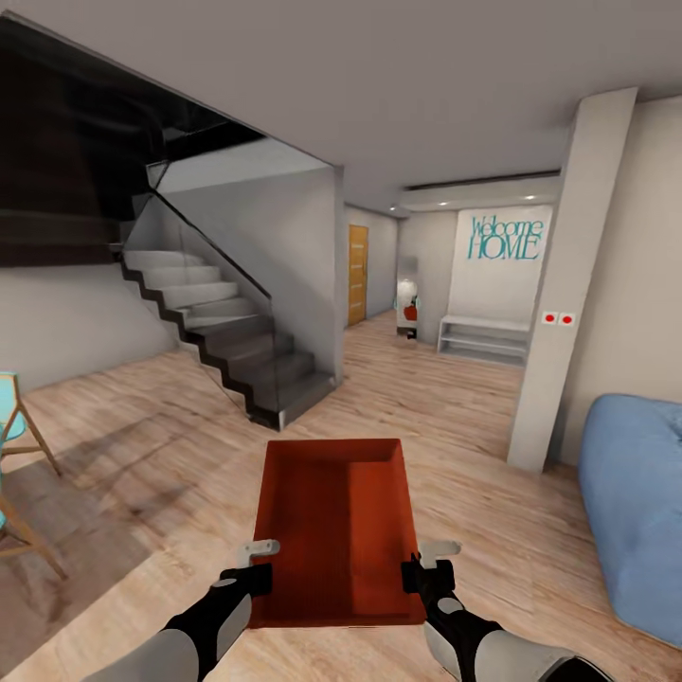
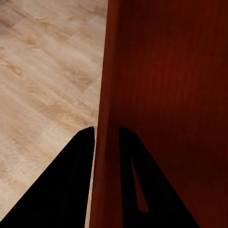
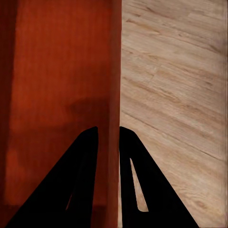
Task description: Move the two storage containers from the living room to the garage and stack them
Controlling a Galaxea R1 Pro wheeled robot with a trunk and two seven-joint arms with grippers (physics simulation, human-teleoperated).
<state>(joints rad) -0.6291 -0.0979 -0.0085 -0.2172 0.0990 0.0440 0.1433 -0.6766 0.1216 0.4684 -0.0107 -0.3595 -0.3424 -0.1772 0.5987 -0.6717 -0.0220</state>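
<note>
Red-orange open-top rectangular bin [image 1: 339,530] carried level short of the grey staircase [image 1: 237,332], each side wall pinched between the jaws of the left gripper [image 1: 258,566] and right gripper [image 1: 422,565], so it stays steady in transit.

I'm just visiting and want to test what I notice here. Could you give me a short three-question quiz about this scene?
1. True or false: the storage container is held by both end effectors, each clamped on one of its side walls.
2. What lies right of the robot? A) a blue sofa B) a red car C) a fireplace
3. Fill in: the teal wall lettering reads "Welcome ____".

Key
1. True: the left end effector and the right end effector each have one finger inside a wall and one outside.
2. A, the blue sofa.
3. HOME, on the wall lettering beyond the staircase.
</note>
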